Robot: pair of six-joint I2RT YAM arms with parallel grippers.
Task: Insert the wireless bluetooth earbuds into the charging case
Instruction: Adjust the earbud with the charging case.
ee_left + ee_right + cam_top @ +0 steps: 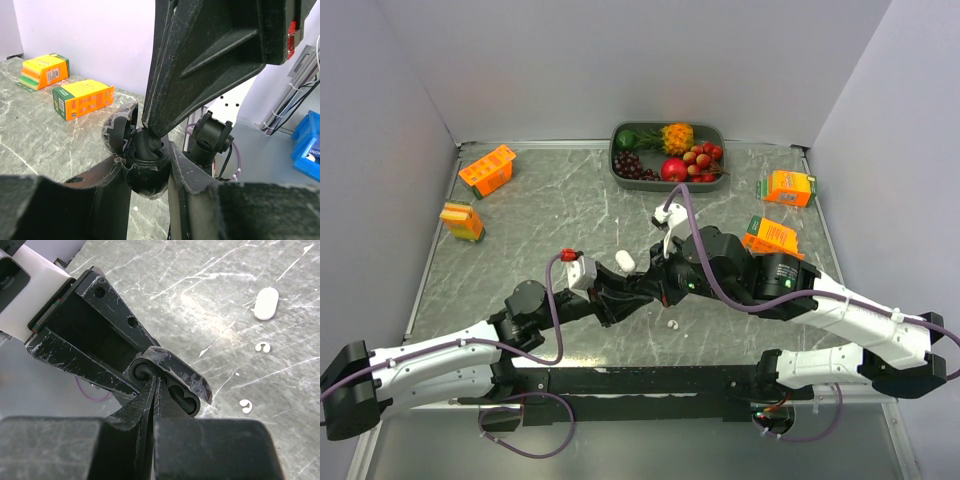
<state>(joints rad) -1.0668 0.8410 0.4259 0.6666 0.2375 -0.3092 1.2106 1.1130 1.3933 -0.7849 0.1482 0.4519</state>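
The left jaws grip the open black case [146, 186] by its sides. The right jaws, fully closed, poke their tips into its cavity. Two white buds [262, 347] lie on the tabletop [200, 280] near a white case [265, 303].

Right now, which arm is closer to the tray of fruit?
Right. The right arm reaches nearly to the near edge of the tray. The left arm lies nearer the robot's base and farther left, well short of it.
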